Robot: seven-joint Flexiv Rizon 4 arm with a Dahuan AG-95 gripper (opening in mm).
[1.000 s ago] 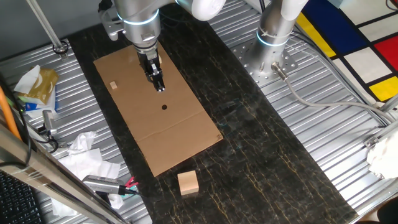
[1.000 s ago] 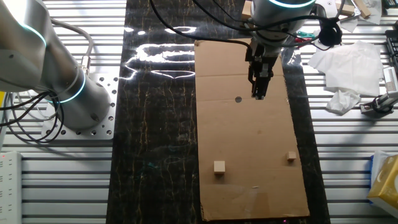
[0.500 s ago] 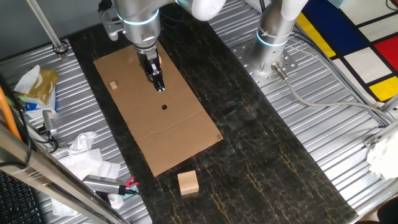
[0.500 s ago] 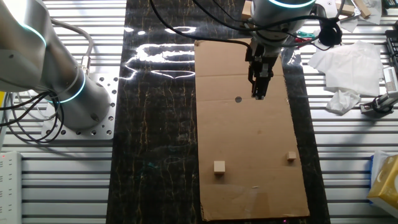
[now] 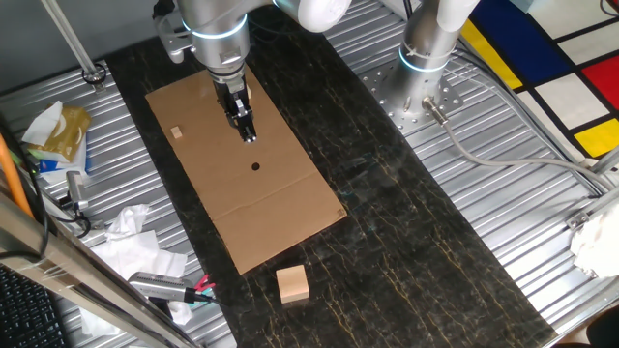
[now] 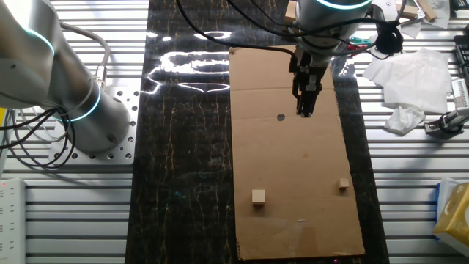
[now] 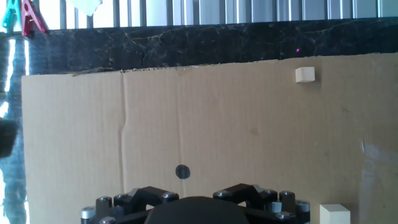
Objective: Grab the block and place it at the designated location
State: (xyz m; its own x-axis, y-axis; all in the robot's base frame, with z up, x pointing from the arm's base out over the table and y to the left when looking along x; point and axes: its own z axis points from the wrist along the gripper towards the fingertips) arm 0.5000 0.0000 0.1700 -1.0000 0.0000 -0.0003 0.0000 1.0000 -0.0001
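Block (image 6: 343,185) well apart from end effector (image 6: 303,111)

— What stands on the cardboard sheet (image 6: 293,183)?
— Two small blocks low in the other fixed view: the block (image 6: 343,185) at right; a bigger pale block (image 6: 258,196) left of it; bare cardboard between them.
— And the black dot (image 6: 281,116)?
— Uncovered; the gripper (image 6: 303,110) hangs just right of it.

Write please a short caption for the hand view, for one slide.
Hand view: cardboard sheet with black dot, tiny block far right, bigger pale block at bottom edge.
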